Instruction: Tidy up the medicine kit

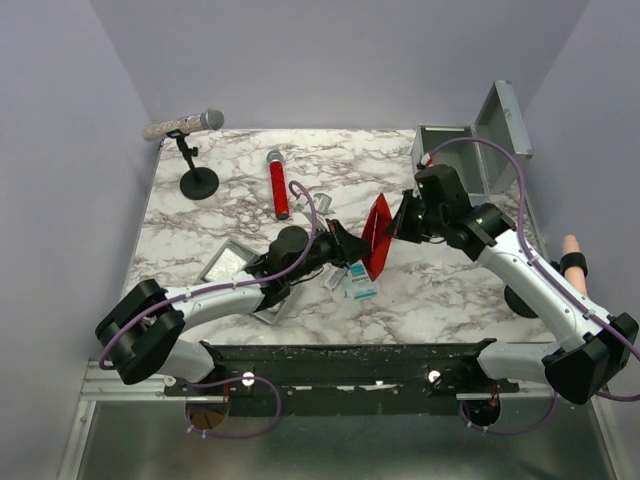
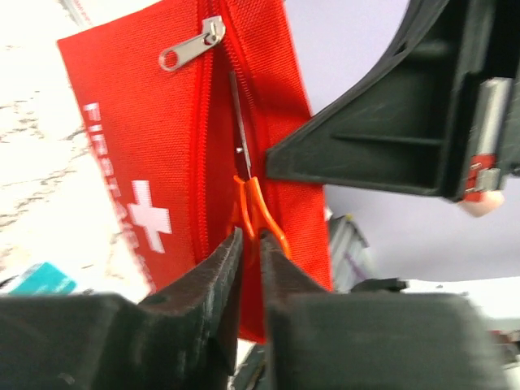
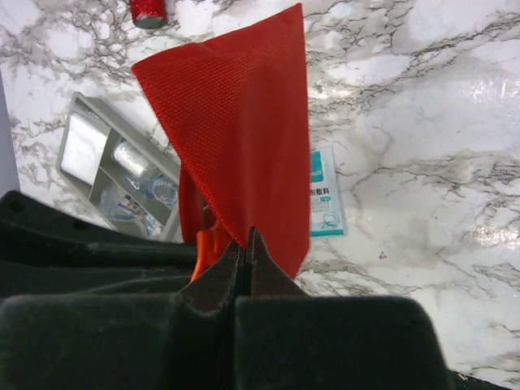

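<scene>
A red first-aid pouch [image 1: 377, 235] hangs upright over the middle of the table between both grippers. My right gripper [image 3: 246, 236] is shut on the pouch's [image 3: 236, 122] fabric edge and holds it up. My left gripper [image 2: 250, 237] is opening slightly around the orange handle of scissors [image 2: 258, 207], whose blades reach into the pouch's [image 2: 146, 138] open zipper slot. In the top view the left gripper [image 1: 347, 243] is left of the pouch and the right gripper [image 1: 397, 226] is right of it. The medicine kit [image 1: 452, 150], a grey metal box with its lid [image 1: 505, 120] raised, stands at the far right.
A shallow grey tray [image 1: 228, 262] with small items lies partly under the left arm; it also shows in the right wrist view [image 3: 77, 122]. Teal packets [image 1: 357, 283] lie below the pouch. A red tube [image 1: 279, 186] and a microphone stand [image 1: 198, 180] are at the back left.
</scene>
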Motion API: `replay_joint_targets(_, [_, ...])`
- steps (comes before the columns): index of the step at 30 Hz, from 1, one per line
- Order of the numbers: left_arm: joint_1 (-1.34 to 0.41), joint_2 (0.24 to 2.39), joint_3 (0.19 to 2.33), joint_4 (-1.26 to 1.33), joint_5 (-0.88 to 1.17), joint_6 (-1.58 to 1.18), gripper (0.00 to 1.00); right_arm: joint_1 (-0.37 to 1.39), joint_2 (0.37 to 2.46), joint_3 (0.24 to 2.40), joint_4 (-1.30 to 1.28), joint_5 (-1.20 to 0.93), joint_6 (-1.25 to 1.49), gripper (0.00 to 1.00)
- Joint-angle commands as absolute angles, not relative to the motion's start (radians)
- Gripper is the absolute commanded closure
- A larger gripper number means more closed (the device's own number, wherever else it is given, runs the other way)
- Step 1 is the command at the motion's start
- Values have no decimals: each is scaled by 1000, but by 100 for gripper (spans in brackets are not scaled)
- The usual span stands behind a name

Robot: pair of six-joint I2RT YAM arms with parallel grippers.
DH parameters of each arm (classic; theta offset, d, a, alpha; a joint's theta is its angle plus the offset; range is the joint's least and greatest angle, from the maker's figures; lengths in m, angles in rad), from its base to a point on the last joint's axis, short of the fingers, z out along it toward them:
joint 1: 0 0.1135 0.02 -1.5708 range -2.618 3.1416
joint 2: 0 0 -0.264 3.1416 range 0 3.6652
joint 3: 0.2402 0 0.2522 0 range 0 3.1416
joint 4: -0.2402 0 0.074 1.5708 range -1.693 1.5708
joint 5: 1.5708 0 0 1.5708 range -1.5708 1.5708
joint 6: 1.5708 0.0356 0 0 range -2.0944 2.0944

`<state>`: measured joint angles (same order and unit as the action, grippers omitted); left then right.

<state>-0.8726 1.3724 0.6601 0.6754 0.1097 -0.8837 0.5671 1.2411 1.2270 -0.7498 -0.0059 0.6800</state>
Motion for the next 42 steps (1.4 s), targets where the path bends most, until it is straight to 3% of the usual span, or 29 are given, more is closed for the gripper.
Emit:
replay_joint_targets(1, [-879, 1345, 703, 546, 101, -825, 63, 560, 1218, 1267, -761, -17, 664, 99])
replay_joint_targets(9, [-879, 1189, 733, 348, 11, -752, 28, 555, 1210, 1256, -762, 28, 644, 99])
replay_joint_targets(17, [-876, 1063, 695, 120, -164, -724, 28, 552, 1175, 1201, -779, 144, 571, 99])
replay_joint_targets(22, [-874, 1230, 741, -81, -193, -713, 33, 552, 1131, 1140, -799, 216, 520, 99])
replay_joint_targets(25, [-879, 1369, 831, -202, -202, -658, 31, 552, 1109, 1106, -799, 236, 511, 99])
replay_joint_targets(29, [-890, 1453, 894, -305, -252, -614, 20, 554, 1091, 1080, -805, 235, 506, 99])
replay_joint_targets(30, [-890, 1457, 893, -304, -252, -608, 1, 552, 1085, 1074, -804, 238, 506, 99])
replay_joint_targets(37, [-890, 1568, 933, -313, -219, -540, 2, 552, 1060, 1037, -795, 250, 499, 99])
replay_joint_targets(42, [-890, 1647, 985, -316, -196, -512, 12, 552, 1039, 1026, -795, 267, 485, 99])
